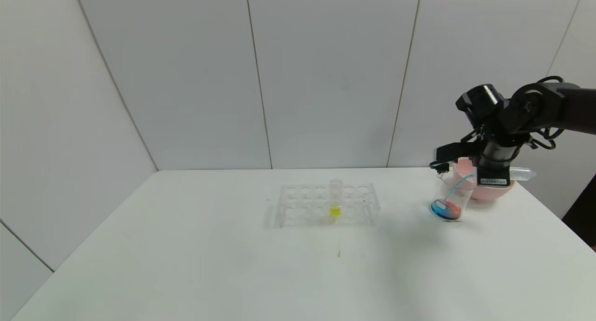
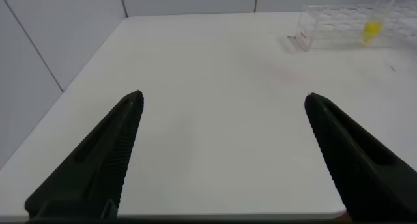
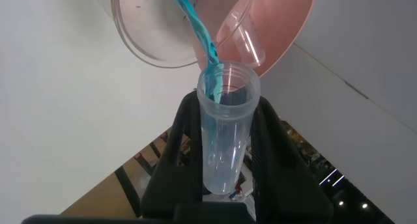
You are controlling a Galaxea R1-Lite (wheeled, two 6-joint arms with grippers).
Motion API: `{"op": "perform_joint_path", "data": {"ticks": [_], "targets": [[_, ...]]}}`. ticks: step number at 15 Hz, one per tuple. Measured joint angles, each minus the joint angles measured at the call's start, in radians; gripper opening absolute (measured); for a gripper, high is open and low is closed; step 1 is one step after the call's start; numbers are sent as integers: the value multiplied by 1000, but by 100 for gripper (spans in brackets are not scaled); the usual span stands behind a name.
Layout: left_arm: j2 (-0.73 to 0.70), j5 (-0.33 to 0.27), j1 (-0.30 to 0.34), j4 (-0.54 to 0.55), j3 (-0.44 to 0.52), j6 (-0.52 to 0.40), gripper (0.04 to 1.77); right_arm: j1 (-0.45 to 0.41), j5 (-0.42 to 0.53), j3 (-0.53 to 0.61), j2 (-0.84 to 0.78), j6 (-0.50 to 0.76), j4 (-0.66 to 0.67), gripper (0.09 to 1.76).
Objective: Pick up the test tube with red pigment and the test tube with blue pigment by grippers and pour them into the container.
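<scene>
Right gripper (image 3: 225, 136) clamped on test tube with blue pigment (image 3: 225, 133), tipped, stream running from jaws into container (image 1: 450, 197). Left gripper (image 2: 221, 152) jaws apart.

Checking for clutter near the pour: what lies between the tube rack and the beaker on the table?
Nothing: in the head view, bare table separates the tube rack from the beaker.

A lab bench: clear tube rack (image 1: 326, 205) on white table (image 1: 186, 246), bare panelled walls.

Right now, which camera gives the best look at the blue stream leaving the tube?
The right wrist view: the blue stream runs from the test tube close up. The head view shows it thin and distant; the left wrist view misses it.
</scene>
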Motion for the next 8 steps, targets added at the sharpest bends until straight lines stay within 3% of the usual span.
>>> {"op": "perform_joint_path", "data": {"ticks": [8], "targets": [[0, 0, 0, 0, 0, 0, 176, 25, -85, 0, 0, -131, -61, 49]]}}
